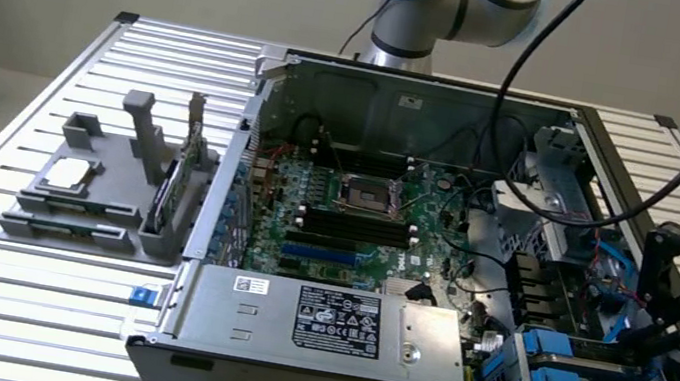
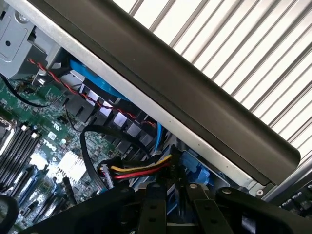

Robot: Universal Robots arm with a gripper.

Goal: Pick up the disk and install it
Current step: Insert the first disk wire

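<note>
The disk (image 1: 585,375), edged by its blue carrier frame, lies in the drive bay at the near corner of the open computer case (image 1: 240,135), on the exterior view's right. My black gripper (image 1: 657,339) hangs down into that corner, just beside and above the disk. In the wrist view the gripper (image 2: 175,207) hovers right over the blue plastic of the disk (image 2: 195,171), close to the case wall (image 2: 195,97). A bundle of yellow, red and black wires (image 2: 139,170) runs beside it. Whether the gripper touches the disk is hidden.
A large grey labelled power-supply box (image 1: 335,321) fills the case's near side, with the motherboard (image 1: 351,212) behind it. On the exterior view's left a grey fixture (image 1: 111,187) holds a small silver chip (image 1: 67,174) and an upright card (image 1: 191,168). The slatted table (image 1: 16,284) surrounds everything.
</note>
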